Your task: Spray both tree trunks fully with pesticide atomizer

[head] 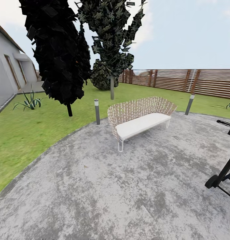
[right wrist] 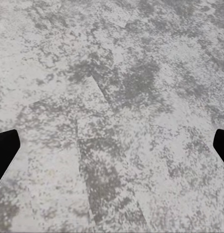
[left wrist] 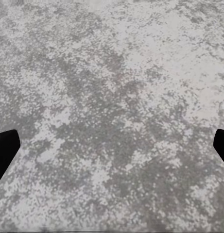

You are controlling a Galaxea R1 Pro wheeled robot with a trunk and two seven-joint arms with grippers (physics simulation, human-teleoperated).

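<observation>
Mottled grey paving [head: 105, 186] lies under you; both wrist cameras face it, and your left gripper [left wrist: 112, 150] and right gripper [right wrist: 112, 150] each have fingers spread wide, holding nothing. Beyond stands a wicker bench [head: 138, 116], 2 bollard lights [head: 97, 111], then lawn [head: 25, 130], dark conifers [head: 58, 50] and slatted fence [head: 181, 80].

wicker bench [head: 140, 116], 2 bollards [head: 97, 111], fence [head: 181, 81]

Mottled matt stone paving [head: 128, 193], woven wicker bench [head: 138, 110], slatted wooden fence [head: 194, 81]
</observation>
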